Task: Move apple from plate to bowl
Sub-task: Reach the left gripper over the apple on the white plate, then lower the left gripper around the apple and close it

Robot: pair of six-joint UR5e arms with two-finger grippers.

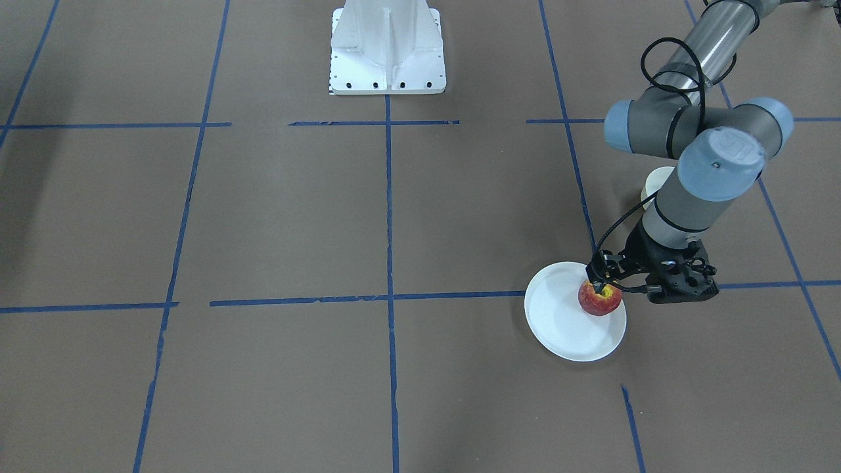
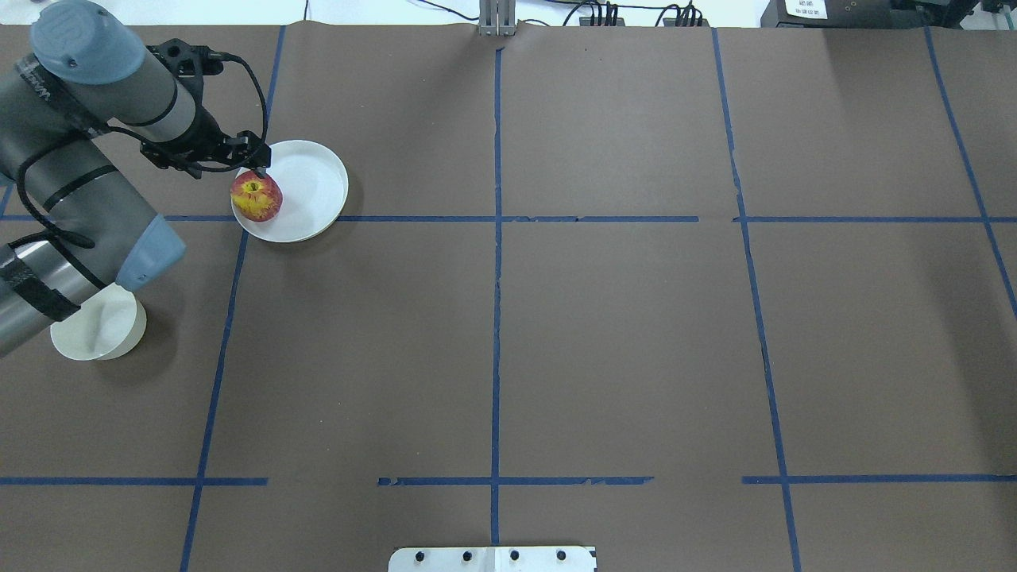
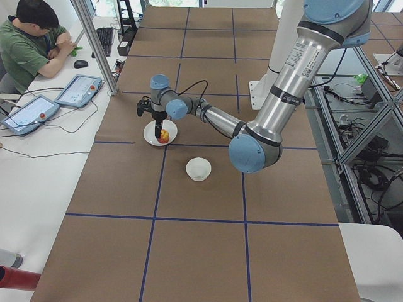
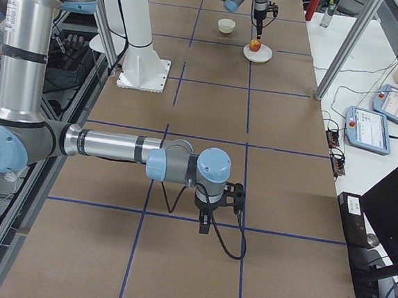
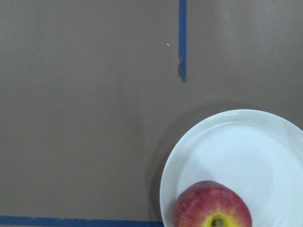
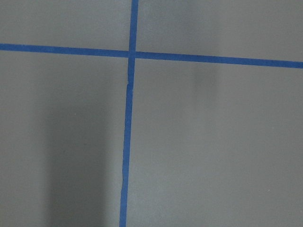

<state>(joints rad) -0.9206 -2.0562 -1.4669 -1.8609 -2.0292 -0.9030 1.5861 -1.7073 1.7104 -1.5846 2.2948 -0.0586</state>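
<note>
The red apple (image 2: 256, 197) with a yellow top sits on the near-left part of the white plate (image 2: 306, 187) at the table's far left. The apple (image 1: 599, 299) and plate (image 1: 565, 322) show in the front view, and in the left wrist view (image 5: 212, 205). My left gripper (image 2: 261, 165) points down, fingers open, tips just over the apple's top. The cream bowl (image 2: 99, 330) stands nearer the robot, partly under the left arm. My right gripper (image 4: 205, 226) hangs low over bare table; I cannot tell whether it is open or shut.
Brown table paper carries a grid of blue tape lines. The robot's white base (image 1: 387, 52) stands at the middle of the robot's edge. A seated person (image 3: 31, 44) and tablets (image 3: 79, 90) are beyond the far edge.
</note>
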